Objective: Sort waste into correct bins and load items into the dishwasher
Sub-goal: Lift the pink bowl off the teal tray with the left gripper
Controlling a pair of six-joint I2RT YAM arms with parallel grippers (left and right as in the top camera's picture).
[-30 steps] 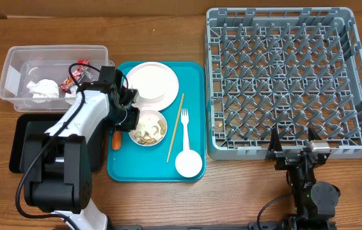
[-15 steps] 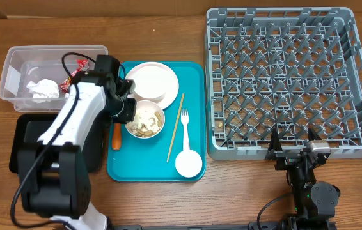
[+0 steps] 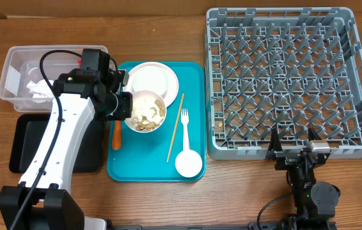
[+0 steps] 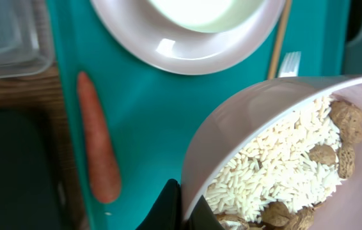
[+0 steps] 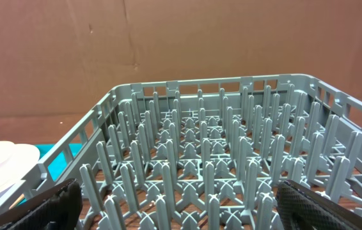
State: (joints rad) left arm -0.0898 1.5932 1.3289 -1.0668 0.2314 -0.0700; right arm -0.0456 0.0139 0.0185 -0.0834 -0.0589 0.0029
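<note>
My left gripper point(image 3: 123, 107) point(image 4: 184, 211) is shut on the rim of the white bowl point(image 3: 146, 110) point(image 4: 283, 153), one finger inside and one outside. The bowl holds white rice and tan nuts and hangs above the teal tray point(image 3: 194, 76), beside the white plate point(image 3: 155, 80) point(image 4: 187, 38). An orange carrot piece point(image 3: 116, 136) point(image 4: 98, 150) lies at the tray's left edge. The chopstick point(image 3: 175, 128), fork point(image 3: 185, 121) and small cup point(image 3: 188, 163) rest on the tray. My right gripper point(image 3: 294, 144) point(image 5: 181, 207) stands open at the near edge of the grey dishwasher rack point(image 3: 290, 80) point(image 5: 219, 153).
The clear tub point(image 3: 15, 64) with a crumpled napkin point(image 3: 37, 89) sits at the far left. In front of it lies the flat black tray point(image 3: 18, 147). My left arm crosses above both. Bare wooden table shows in front of the teal tray and the rack.
My left gripper has carried the bowl up off the tray and toward the plate. The right arm has stayed still.
</note>
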